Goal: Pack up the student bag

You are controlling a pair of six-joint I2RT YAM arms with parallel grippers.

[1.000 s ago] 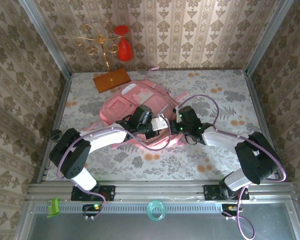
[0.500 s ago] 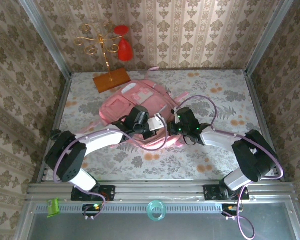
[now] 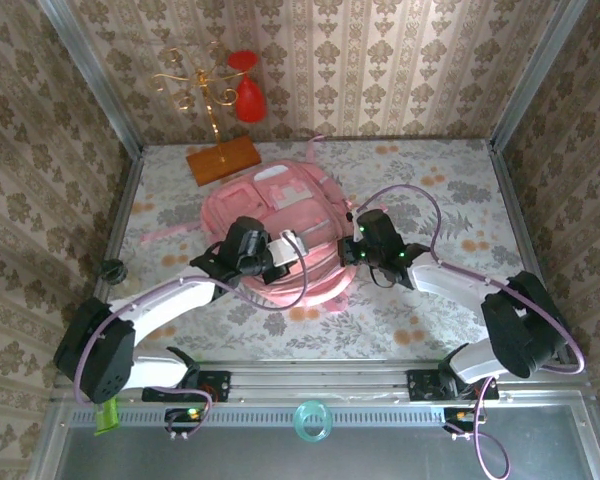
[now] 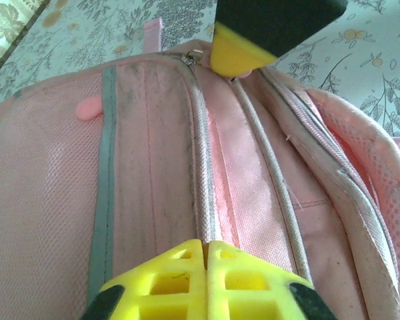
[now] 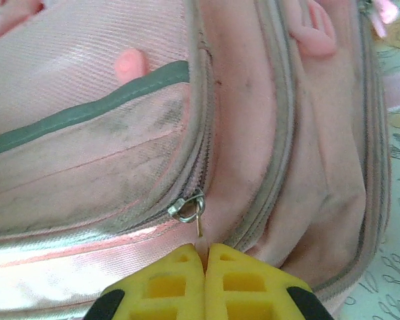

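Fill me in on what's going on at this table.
Two robot arms are working on the student bag, which lies flat on the floral table. The right gripper is shut with its tips right at a metal zipper pull on the bag's edge; whether it actually pinches the pull is not clear. The left gripper has its pads together over a closed zipper seam. The pockets in view look zipped.
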